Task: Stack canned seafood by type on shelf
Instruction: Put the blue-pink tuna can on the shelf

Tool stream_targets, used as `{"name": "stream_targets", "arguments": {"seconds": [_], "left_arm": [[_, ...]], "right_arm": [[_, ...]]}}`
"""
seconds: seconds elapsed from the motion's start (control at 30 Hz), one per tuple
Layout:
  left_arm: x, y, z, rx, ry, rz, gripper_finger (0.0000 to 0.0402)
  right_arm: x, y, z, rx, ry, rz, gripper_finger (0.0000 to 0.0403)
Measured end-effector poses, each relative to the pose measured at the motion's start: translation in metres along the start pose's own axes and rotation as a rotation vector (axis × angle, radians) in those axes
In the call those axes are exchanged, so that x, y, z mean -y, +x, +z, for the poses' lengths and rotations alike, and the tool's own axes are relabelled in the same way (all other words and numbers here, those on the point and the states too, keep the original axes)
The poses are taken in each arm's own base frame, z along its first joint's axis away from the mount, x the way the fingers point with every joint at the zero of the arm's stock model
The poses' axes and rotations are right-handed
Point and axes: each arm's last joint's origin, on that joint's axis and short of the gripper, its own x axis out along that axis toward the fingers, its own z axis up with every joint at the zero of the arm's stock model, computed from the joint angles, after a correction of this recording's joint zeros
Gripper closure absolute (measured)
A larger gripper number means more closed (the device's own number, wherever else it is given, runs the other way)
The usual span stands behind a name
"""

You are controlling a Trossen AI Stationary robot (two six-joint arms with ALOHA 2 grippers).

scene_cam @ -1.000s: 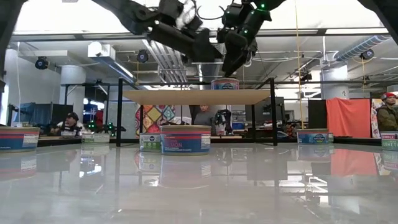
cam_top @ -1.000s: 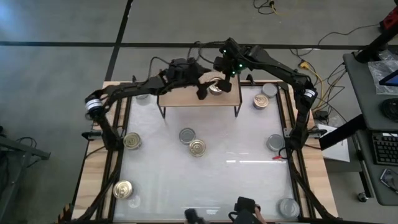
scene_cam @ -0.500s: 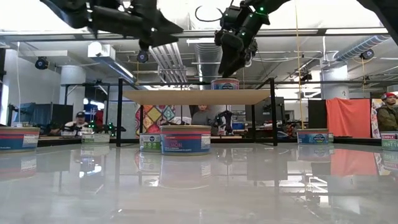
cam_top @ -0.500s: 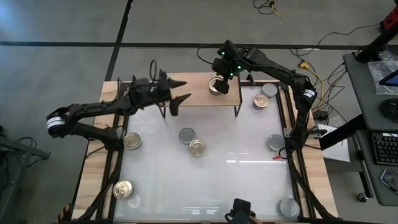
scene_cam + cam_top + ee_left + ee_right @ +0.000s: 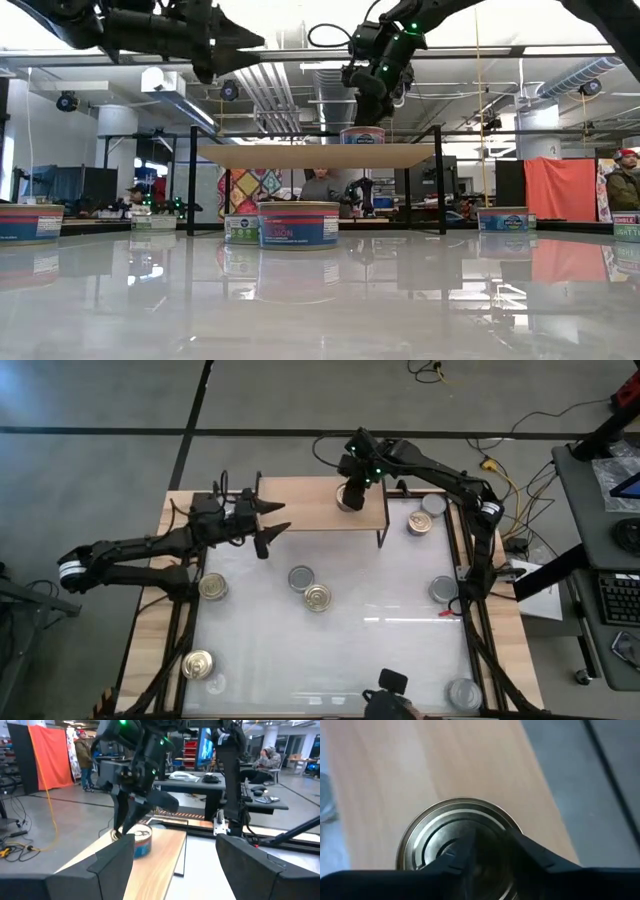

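Right pincer (image 5: 352, 482) lowered to just above gold can (image 5: 348, 498) on shelf (image 5: 322, 512) — fingers narrowed, nothing held. Left pincer (image 5: 268, 530) — parted, empty — swung back off shelf's left end. One can shelved; rest scattered on table (image 5: 390, 640), next pick pending.

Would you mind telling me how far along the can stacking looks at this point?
Done: one gold-lidded can stands on the shelf. In hand: nothing; the right claw hangs just above that can, and the left claw is open near the shelf's left end. Left: the other cans, such as the middle pair, sit on the table.
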Motion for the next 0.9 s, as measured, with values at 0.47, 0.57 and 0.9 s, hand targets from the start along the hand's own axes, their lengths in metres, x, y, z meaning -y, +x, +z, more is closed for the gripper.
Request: {"name": "stream_targets", "arguments": {"seconds": [0.47,0.57,0.9], "left_arm": [[0.004,0.002,-0.011,-0.047,0.039,-0.024,0.0137],[0.009,0.002,-0.012,-0.049,0.045,-0.045,0.0137],[0.028,0.002,-0.015,-0.083,0.086,-0.134,0.0137]], "right_arm": [[0.0,-0.015,-0.004,-0.039,0.05,-0.061,0.0315],[0.0,-0.022,-0.002,-0.022,0.04,-0.067,0.0305],[-0.006,-0.028,-0.008,-0.101,0.02,-0.032,0.0284]]}}
